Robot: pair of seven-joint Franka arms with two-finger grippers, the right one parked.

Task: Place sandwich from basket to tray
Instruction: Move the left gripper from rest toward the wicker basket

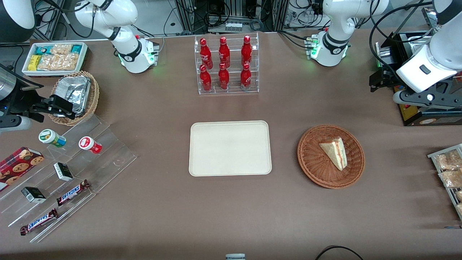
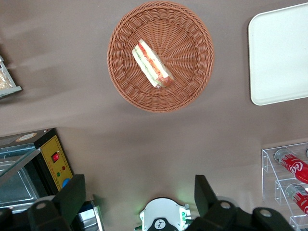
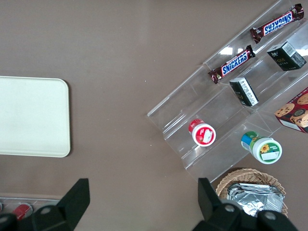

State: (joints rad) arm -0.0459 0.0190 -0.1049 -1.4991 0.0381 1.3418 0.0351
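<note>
The sandwich (image 1: 335, 151) (image 2: 153, 64), a pale bread wedge with red and green filling along its edge, lies in the round reddish-brown wicker basket (image 1: 313, 172) (image 2: 192, 91). The cream rectangular tray (image 1: 230, 148) (image 2: 279, 53) sits flat beside the basket, toward the parked arm's end, with nothing on it. My gripper (image 1: 378, 81) (image 2: 138, 192) hangs high above the table, farther from the front camera than the basket and toward the working arm's end. Its fingers (image 2: 72, 195) stand wide open with nothing between them, well apart from the sandwich.
A clear rack of red bottles (image 1: 227, 65) (image 2: 291, 168) stands farther from the front camera than the tray. A black appliance with a yellow panel (image 1: 426, 117) (image 2: 55, 161) sits under my arm. A wire rack of snack packets (image 1: 449, 169) lies at the working arm's table edge.
</note>
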